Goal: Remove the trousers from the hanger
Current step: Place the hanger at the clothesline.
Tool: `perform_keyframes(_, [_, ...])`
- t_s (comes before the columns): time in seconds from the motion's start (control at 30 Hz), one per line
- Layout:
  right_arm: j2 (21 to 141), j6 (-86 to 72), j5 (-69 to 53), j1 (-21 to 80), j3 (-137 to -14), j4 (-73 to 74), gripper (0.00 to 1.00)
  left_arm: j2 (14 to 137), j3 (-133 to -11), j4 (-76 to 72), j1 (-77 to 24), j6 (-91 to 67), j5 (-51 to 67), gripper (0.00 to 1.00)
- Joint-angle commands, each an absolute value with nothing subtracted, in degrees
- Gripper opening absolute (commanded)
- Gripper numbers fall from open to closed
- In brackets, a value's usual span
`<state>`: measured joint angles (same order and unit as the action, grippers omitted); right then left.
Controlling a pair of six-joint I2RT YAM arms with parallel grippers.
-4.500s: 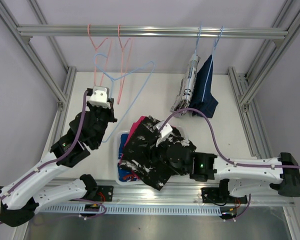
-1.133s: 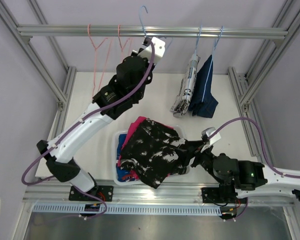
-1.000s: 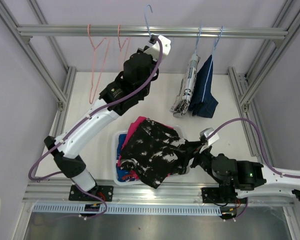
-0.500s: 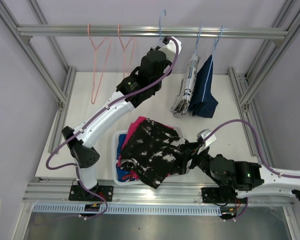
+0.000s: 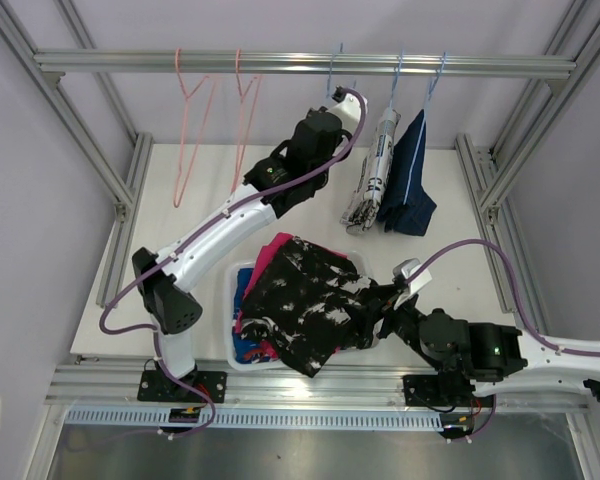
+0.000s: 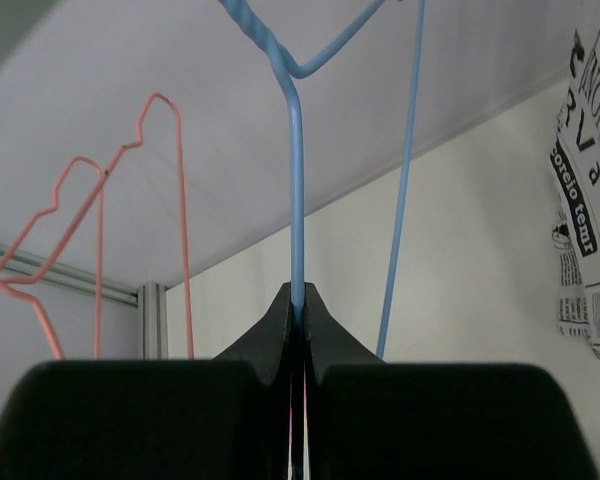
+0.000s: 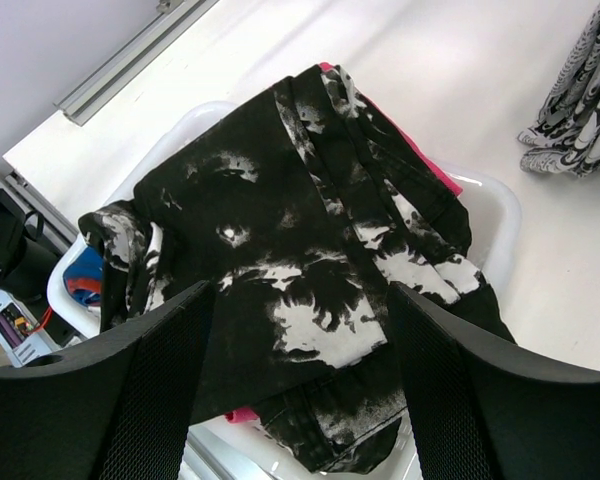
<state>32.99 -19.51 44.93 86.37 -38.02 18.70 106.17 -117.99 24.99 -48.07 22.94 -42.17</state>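
Note:
My left gripper [image 5: 342, 98] [image 6: 297, 302] is raised to the rail and shut on the wire of an empty blue hanger [image 5: 335, 68] [image 6: 296, 180]. Just to its right two trousers hang on blue hangers: white with black print [image 5: 378, 170] [image 6: 588, 200] and dark blue denim [image 5: 408, 178]. The black trousers with white pattern [image 5: 305, 300] [image 7: 300, 240] lie on top of a white basket [image 5: 232, 355] [image 7: 495, 215], over pink trousers [image 5: 275, 250] and blue ones [image 5: 250, 345]. My right gripper [image 5: 380, 300] [image 7: 300, 390] is open just above the black trousers, holding nothing.
Two empty pink hangers [image 5: 188, 130] [image 6: 130, 200] hang at the left of the metal rail [image 5: 130, 63]. Aluminium frame posts [image 5: 510, 170] border the white table on both sides.
My left arm has carried the empty blue hanger rightwards along the rail, next to the hanging trousers. The right gripper has drawn back from over the basket to its right edge.

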Motion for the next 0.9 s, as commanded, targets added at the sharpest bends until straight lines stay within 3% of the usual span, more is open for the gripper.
perform_keyframes(0.0, [32.96, -19.25, 44.91, 86.22, -37.62, 16.96, 0.74, 103.89, -116.11, 24.52, -47.37, 20.66, -41.92, 0.01])
perform_keyframes(0.43, [32.96, -19.34, 44.65, 86.40, -37.27, 16.79, 0.74, 100.55, -109.08, 25.23, -47.55, 16.44, -42.62, 0.01])
perform_keyframes(0.57, [33.05, -19.34, 44.74, 86.31, -37.18, 16.70, 0.74, 98.97, -105.91, 23.56, -48.16, 15.82, -44.30, 0.12])
perform_keyframes(0.87, [33.22, -19.95, 44.74, 86.57, -37.09, 17.23, 0.74, 95.46, -100.11, 23.38, -49.48, 13.01, -44.38, 0.22])
